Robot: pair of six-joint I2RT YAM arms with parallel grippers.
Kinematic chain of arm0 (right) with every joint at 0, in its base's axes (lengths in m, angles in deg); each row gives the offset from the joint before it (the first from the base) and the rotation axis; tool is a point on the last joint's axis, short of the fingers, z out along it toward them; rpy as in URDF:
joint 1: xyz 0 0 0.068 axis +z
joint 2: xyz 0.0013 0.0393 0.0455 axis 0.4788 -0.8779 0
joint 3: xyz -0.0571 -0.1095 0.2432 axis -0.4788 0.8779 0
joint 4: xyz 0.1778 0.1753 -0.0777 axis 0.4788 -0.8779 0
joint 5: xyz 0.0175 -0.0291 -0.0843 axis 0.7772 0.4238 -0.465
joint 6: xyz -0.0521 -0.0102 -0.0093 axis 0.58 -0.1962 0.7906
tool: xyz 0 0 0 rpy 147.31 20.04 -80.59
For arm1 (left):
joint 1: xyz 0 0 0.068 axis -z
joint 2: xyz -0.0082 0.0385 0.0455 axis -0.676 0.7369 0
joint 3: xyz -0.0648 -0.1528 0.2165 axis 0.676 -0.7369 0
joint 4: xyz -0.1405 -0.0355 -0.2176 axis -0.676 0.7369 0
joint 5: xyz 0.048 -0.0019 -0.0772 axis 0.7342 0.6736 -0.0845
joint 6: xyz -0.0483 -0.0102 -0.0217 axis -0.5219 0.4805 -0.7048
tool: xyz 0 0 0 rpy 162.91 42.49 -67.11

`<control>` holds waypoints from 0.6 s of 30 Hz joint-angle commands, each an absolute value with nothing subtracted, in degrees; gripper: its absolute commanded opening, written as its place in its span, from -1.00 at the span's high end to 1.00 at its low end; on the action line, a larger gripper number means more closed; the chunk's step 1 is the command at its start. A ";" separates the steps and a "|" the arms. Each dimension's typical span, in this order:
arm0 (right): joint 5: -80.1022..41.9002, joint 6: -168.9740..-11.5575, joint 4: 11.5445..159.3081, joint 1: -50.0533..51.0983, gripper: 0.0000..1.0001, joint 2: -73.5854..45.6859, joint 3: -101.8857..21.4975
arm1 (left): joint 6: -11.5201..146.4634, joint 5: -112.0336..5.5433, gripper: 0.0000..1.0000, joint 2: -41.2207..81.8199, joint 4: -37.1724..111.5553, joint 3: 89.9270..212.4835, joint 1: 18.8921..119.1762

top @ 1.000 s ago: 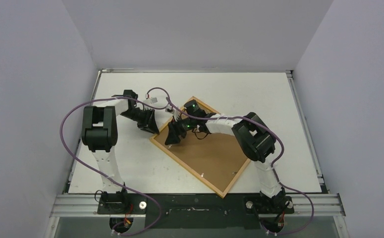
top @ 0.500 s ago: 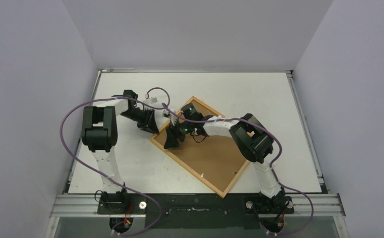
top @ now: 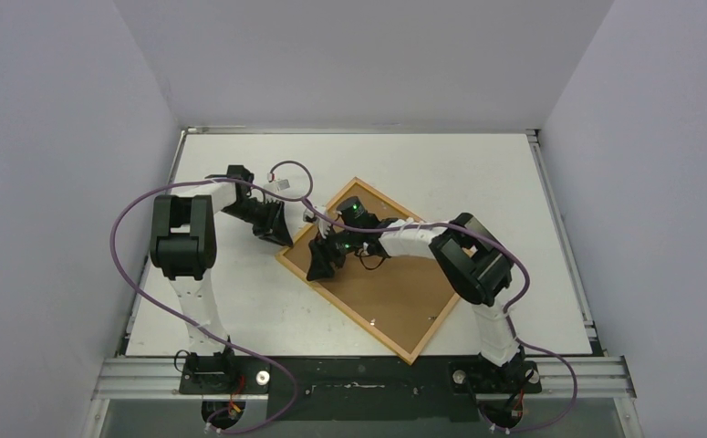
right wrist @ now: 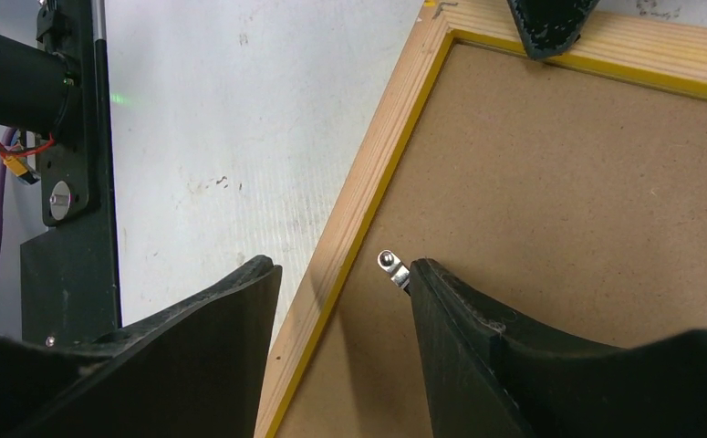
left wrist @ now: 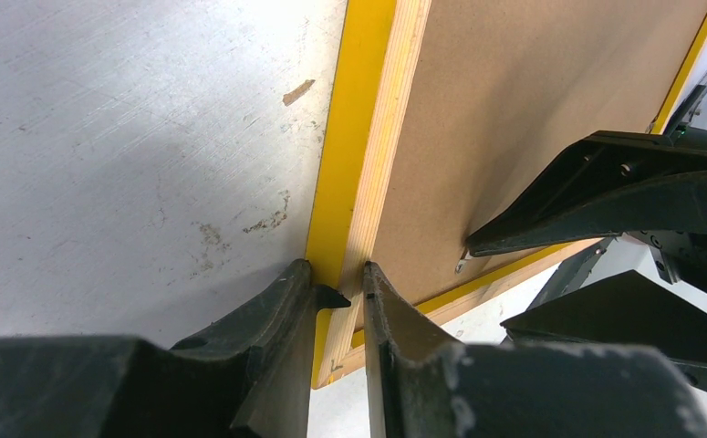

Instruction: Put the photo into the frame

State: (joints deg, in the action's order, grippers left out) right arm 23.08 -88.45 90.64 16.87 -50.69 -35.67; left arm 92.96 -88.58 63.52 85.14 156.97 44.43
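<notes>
The frame [top: 349, 316] lies face down on the white table, turned like a diamond, its pale wood back up and a yellow edge showing. A brown backing panel [top: 395, 287] fills it. The photo is out of view. My left gripper [top: 287, 239] is shut on the frame's rail [left wrist: 381, 137] near its left corner [left wrist: 340, 287]. My right gripper [top: 320, 265] is open and straddles the left rail [right wrist: 358, 201]; its midpoint [right wrist: 345, 278] is over the panel's edge. One right finger touches a small metal clip [right wrist: 392, 266] on the panel [right wrist: 559, 182].
Two more metal clips [top: 370, 319] [top: 431, 318] sit near the frame's near corner. Purple cables [top: 126, 228] loop off both arms. Grey walls close in the table [top: 477, 164] on three sides. A black part of the left arm [right wrist: 57, 182] stands left of my right gripper.
My right gripper has slid a little along the frame's left rail toward the near side, and its jaws have narrowed slightly. The left gripper and the frame have stayed put.
</notes>
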 commanded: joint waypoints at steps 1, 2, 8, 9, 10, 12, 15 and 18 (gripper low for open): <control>22.74 -87.93 90.10 17.94 -0.10 -47.58 -34.26 | 93.20 -85.57 0.60 62.67 82.90 158.13 44.91; 22.74 -87.98 89.89 18.12 -0.09 -47.57 -34.26 | 93.20 -85.51 0.60 62.62 82.89 158.06 44.91; 22.09 -88.69 90.10 18.81 -0.08 -46.35 -32.73 | 93.15 -85.33 0.61 62.49 82.81 158.16 44.91; 21.93 -88.95 90.33 18.89 -0.08 -46.08 -32.37 | 93.03 -85.33 0.61 62.54 82.76 158.20 44.91; 21.72 -89.21 90.47 18.98 -0.08 -45.85 -31.95 | 92.95 -85.39 0.62 62.52 82.72 158.22 44.91; 21.45 -89.80 90.93 19.17 -0.07 -45.34 -31.34 | 92.94 -85.39 0.62 62.41 82.75 158.14 44.91; 21.13 -90.53 91.70 19.55 -0.07 -44.56 -30.50 | 92.91 -85.41 0.62 62.25 82.71 158.22 44.91; 21.07 -90.87 92.19 19.65 -0.07 -44.45 -30.36 | 92.84 -85.48 0.62 62.19 82.69 158.28 44.91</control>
